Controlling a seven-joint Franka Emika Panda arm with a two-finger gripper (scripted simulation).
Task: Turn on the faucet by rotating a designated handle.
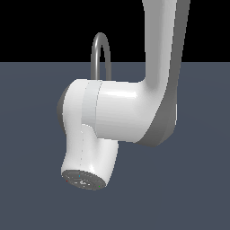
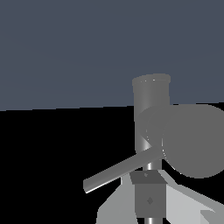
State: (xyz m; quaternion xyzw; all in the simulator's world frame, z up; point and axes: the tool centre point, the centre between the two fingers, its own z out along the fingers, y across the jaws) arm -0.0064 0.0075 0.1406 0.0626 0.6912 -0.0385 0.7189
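Note:
In the exterior view my white arm [image 1: 121, 112] covers most of the faucet; only the top of its grey arched spout [image 1: 100, 47] rises behind the arm. My gripper is hidden there. The wrist view shows the faucet's thick cylindrical base [image 2: 151, 98] with the thin grey handle [image 2: 118, 171] sticking out sideways from it. My gripper [image 2: 149, 178] appears as one dark block, the fingers [image 2: 150, 199] pressed together, its tip right at the handle's inner end near the base. Whether it touches the handle I cannot tell. A thin vertical tube runs behind the fingers.
A large round grey shape [image 2: 197, 140] sits beside the base, close to the camera. The blue-grey floor [image 1: 36, 134] spreads around the faucet under a black background.

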